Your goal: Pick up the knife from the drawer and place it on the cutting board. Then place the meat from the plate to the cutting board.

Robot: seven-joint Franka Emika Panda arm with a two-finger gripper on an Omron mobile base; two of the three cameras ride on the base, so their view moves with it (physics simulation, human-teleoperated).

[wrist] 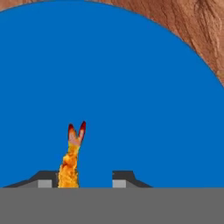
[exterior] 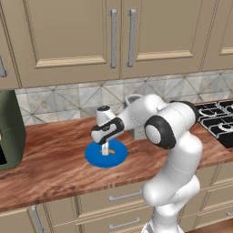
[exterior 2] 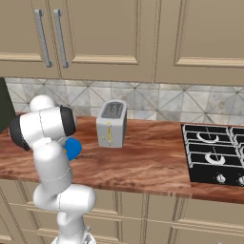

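Note:
The round blue plate [exterior: 96, 158] [exterior 2: 74, 147] [wrist: 131, 78] lies on the wooden countertop. The meat [exterior: 105, 150] [wrist: 71, 164], a small orange-yellow lump with a forked reddish tip, lies on the plate. My gripper [exterior: 106, 145] [wrist: 85, 179] points straight down just above the plate. It is open, and the meat sits between its fingertips, close against the left one, with a gap to the right one. The knife, the drawer and the cutting board are out of view.
A silver toaster [exterior 2: 111, 124] stands just behind the plate by the tiled wall. A black stove [exterior 2: 214, 152] is at the right and a dark green appliance [exterior: 9, 129] at the left. Closed drawer fronts [exterior: 123, 196] run below the counter edge.

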